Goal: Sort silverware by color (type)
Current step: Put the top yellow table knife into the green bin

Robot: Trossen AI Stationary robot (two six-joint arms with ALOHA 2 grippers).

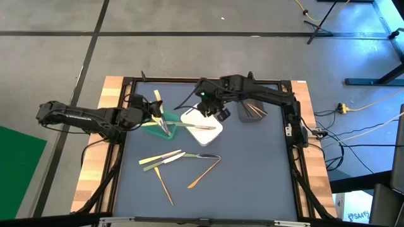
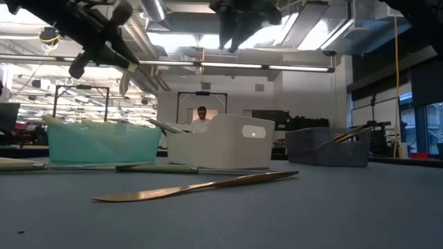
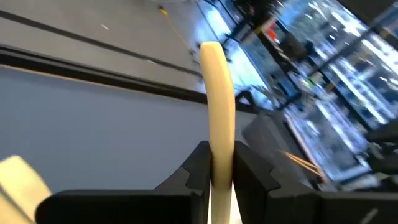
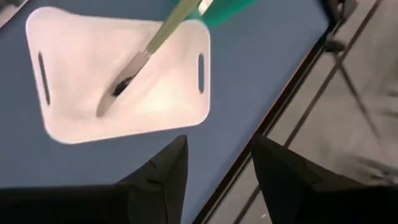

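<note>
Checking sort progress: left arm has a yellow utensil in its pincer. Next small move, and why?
Probably lower the left pincer and release the pale yellow utensil into the green bin: it is clamped above that bin. The right pincer hangs open and empty over the white bin.

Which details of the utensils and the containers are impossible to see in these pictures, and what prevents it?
- Pale yellow utensil held by the left hand: its working end is cut off by the left wrist picture's edge.
- Green container: contents hidden by its own wall in the low view, by the left hand in the high view.
- Grey container: the utensil types inside are too small in the high view.
- Right hand: open over the white container.
</note>
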